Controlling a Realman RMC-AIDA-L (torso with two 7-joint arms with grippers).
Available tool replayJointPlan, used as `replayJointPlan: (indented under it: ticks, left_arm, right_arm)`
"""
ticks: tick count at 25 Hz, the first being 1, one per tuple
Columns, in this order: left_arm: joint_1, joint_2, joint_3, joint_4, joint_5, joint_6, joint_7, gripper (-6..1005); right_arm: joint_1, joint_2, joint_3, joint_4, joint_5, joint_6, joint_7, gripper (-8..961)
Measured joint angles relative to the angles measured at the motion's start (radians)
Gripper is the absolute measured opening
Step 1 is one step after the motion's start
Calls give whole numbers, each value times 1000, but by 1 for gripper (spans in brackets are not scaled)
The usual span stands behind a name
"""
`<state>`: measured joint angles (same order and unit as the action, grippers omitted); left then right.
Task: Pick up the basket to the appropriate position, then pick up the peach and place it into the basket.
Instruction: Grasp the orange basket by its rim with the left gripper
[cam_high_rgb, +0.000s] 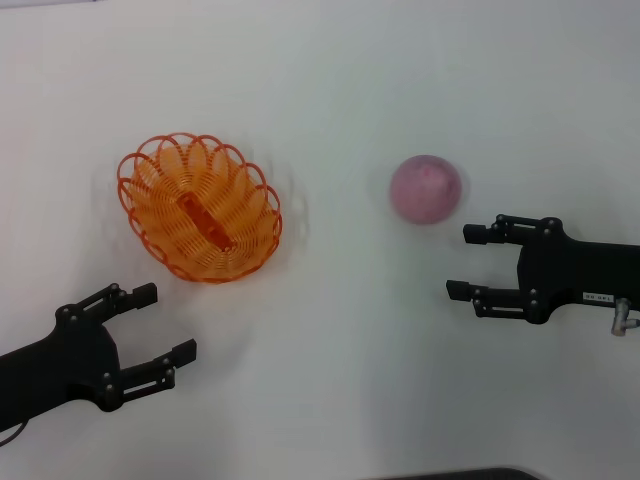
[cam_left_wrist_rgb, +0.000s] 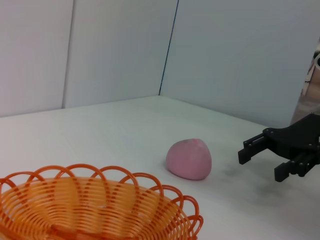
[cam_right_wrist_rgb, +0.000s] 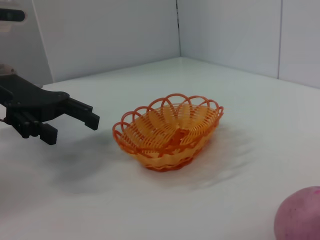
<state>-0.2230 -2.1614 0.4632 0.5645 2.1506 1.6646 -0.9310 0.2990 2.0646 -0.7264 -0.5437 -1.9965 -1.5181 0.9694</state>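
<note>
Left gripper (cam_high_rgb: 163, 322): fingers (cam_high_rgb: 133, 295) spread wide, holding and touching nothing (seen side-on in the right wrist view (cam_right_wrist_rgb: 70, 124)).
Orange openwork basket (cam_high_rgb: 200, 207): upright on the white table (cam_high_rgb: 330, 90), just beyond the left fingertips and clear of them; nothing lies in it.
Right gripper (cam_high_rgb: 468, 262): fingers (cam_high_rgb: 484, 233) parted, nothing between them, touching nothing.
Pink peach (cam_high_rgb: 427, 188): on the table just ahead of the right fingertips, off toward the upper finger's side, near but apart.
Peach versus basket: well apart, open tabletop between them (the left wrist view shows the peach (cam_left_wrist_rgb: 189, 159) beyond the basket rim (cam_left_wrist_rgb: 95, 175)).
</note>
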Motion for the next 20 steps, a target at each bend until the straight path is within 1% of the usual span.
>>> replayJointPlan:
  ticks: [15, 20]
  left_arm:
    - [-2, 0, 0, 0, 0, -9, 0, 859]
    - [-4, 0, -25, 0, -7, -1, -30, 858]
  right_arm:
    - [-4, -1, 2, 1, 4, -1, 0, 776]
    - [-4, -1, 4, 1, 5, -1, 2, 776]
